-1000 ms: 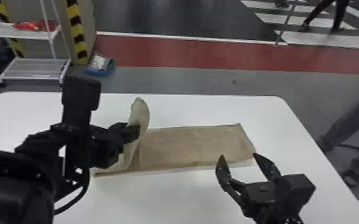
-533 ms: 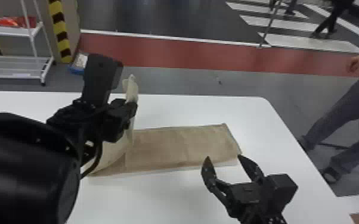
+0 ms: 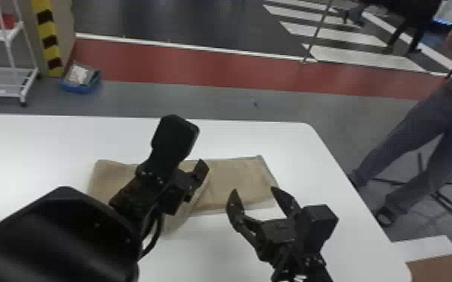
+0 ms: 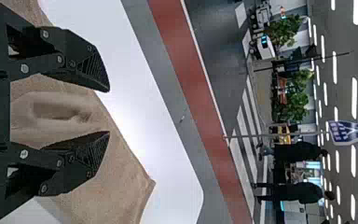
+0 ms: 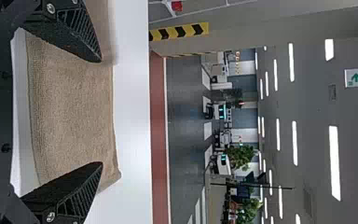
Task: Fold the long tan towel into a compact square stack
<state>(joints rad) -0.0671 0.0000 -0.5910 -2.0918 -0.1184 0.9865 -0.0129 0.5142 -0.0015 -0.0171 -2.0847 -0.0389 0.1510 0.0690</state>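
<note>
White table point(image 3: 293, 150), towel point(image 3: 236, 174) beneath parted left jaws

One towel point(image 3: 236, 176), two pincers point(image 3: 253, 189)

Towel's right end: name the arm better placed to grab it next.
Right, I'd judge. The right gripper hovers open by the near edge of the towel, close to that end; the left gripper, also open, is farther left, over the middle.
</note>
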